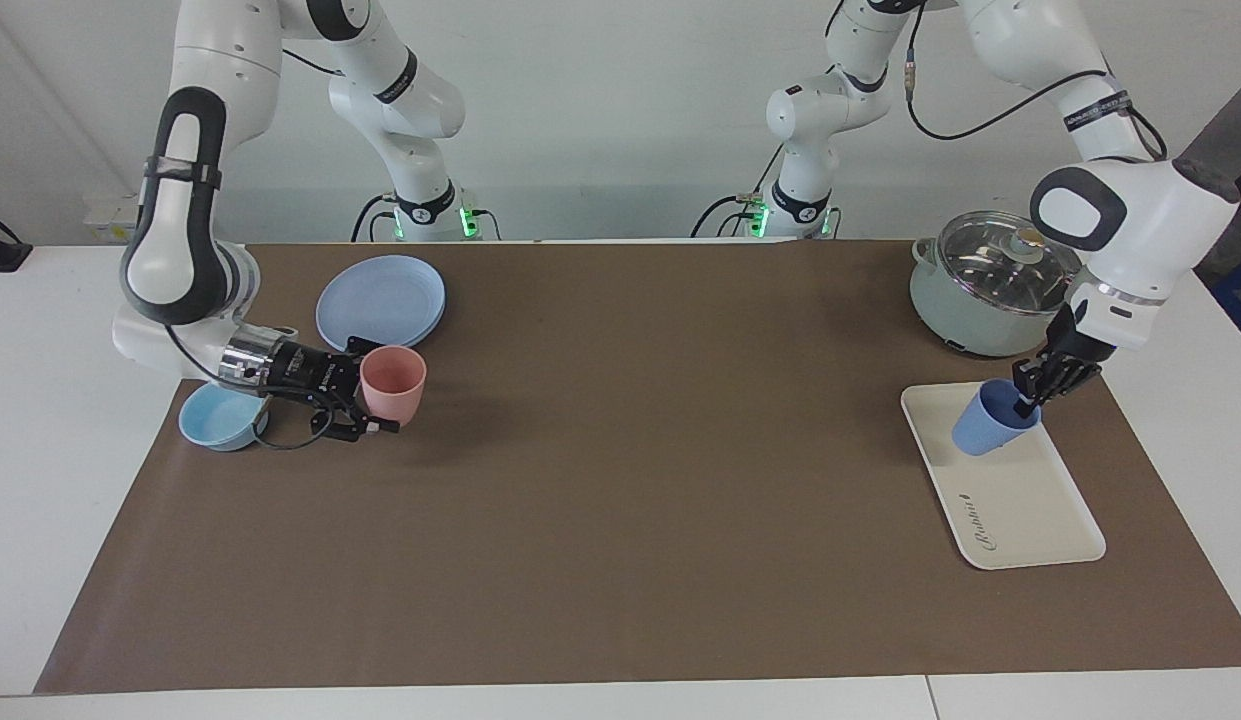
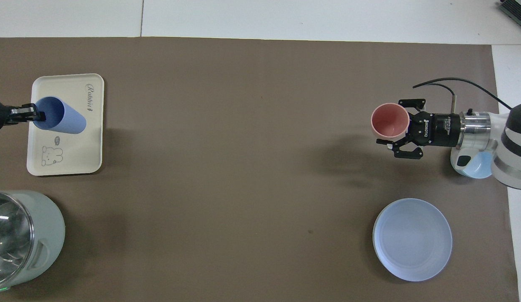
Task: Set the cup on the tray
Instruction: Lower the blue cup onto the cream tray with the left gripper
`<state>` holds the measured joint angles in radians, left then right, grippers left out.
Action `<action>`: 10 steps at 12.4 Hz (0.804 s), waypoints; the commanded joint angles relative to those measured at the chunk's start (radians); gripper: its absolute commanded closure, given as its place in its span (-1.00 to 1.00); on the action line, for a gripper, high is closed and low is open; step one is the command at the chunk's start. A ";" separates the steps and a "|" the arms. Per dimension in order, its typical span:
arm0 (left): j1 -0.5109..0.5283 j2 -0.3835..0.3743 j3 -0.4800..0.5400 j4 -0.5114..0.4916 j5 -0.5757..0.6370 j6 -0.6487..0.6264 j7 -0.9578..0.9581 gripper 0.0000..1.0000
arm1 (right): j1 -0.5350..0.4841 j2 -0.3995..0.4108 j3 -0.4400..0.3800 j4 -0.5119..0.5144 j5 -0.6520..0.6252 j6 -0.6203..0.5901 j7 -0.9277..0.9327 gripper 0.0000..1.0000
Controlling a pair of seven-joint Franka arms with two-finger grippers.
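Cup [image 1: 988,424]: blue tumbler, tilted, hanging over the tray end nearer the robots; can't tell if its base touches.
Left gripper [image 1: 1032,396]: over the tray, jaws pinching the cup's rim, one finger inside.
Tray [image 1: 1030,500]: cream, bear drawing, at the left arm's end of the mat.
Right gripper [image 1: 365,398]: low, jaws clamped on a pink cup [image 1: 392,384], with the bowl [image 1: 212,420] at its 9 o'clock in the facing view.
Plate [image 1: 381,298]: blue, nearer the robots than the pink cup.
Pot [image 1: 990,285]: pale green, glass lid, at the tray's 12 o'clock.
Surface: brown mat [image 1: 620,520] on a white table [image 1: 70,420].
Room: plain white wall.
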<state>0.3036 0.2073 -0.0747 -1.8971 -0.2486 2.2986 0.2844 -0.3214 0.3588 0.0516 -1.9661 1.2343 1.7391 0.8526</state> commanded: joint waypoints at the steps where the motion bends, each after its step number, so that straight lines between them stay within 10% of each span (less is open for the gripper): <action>1: 0.037 0.023 -0.013 -0.023 -0.064 0.045 0.107 1.00 | -0.042 0.051 0.011 0.015 0.019 -0.033 -0.078 1.00; 4: 0.037 0.026 -0.014 -0.065 -0.083 0.084 0.134 1.00 | -0.070 0.080 0.007 0.016 0.008 -0.036 -0.110 1.00; 6: 0.032 0.026 -0.014 -0.054 -0.086 0.076 0.137 -0.99 | -0.081 0.104 0.008 0.015 0.010 -0.042 -0.128 1.00; 10: -0.018 -0.060 -0.013 0.012 0.021 -0.083 0.124 -1.00 | -0.096 0.101 0.010 -0.048 0.034 -0.043 -0.182 1.00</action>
<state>0.3226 0.2157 -0.0991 -1.9016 -0.2882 2.3133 0.4061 -0.3889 0.4679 0.0512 -1.9728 1.2343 1.7151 0.7292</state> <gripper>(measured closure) 0.326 0.238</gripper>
